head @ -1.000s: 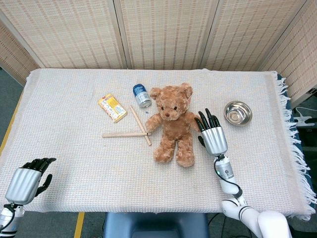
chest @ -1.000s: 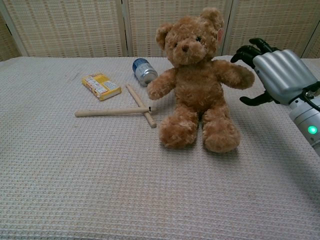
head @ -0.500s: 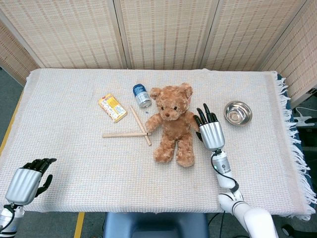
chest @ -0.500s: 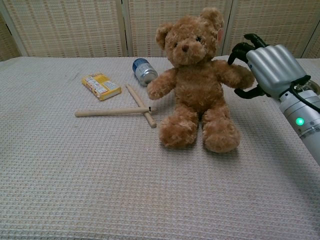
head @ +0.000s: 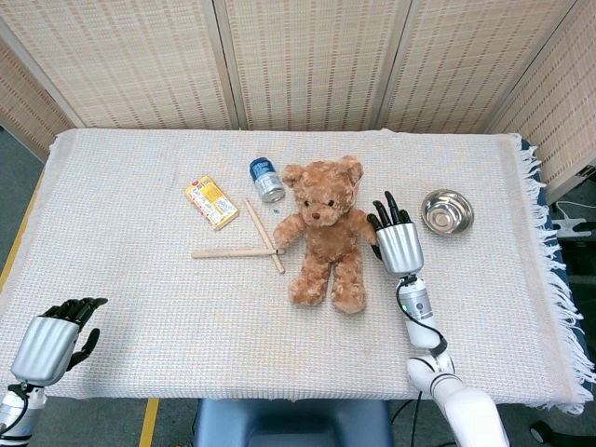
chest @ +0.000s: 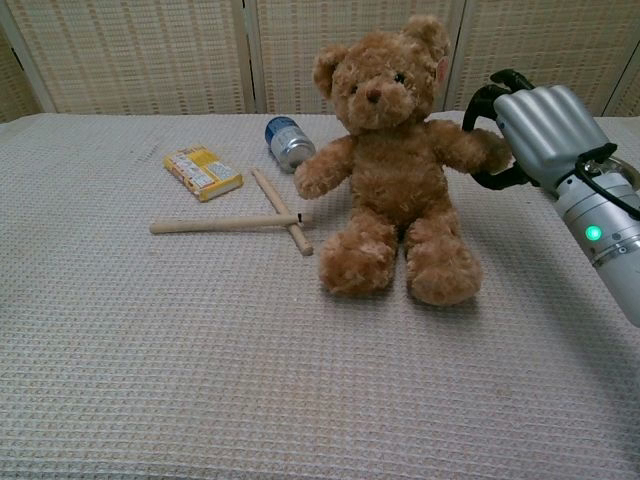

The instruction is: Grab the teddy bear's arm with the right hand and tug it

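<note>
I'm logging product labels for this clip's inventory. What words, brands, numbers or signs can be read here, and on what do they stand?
None can be read.
Yellow box: printing on its top face, too small and blurred to read.
Blue can: lying on its side, label markings too blurred to read.
Tag at the teddy bear's ear: pinkish, no legible text.
Right hand's wrist: a green light only, no text.

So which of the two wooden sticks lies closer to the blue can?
The slanted wooden stick, whose upper end points toward the blue can. The other wooden stick lies level, farther from it.
</note>
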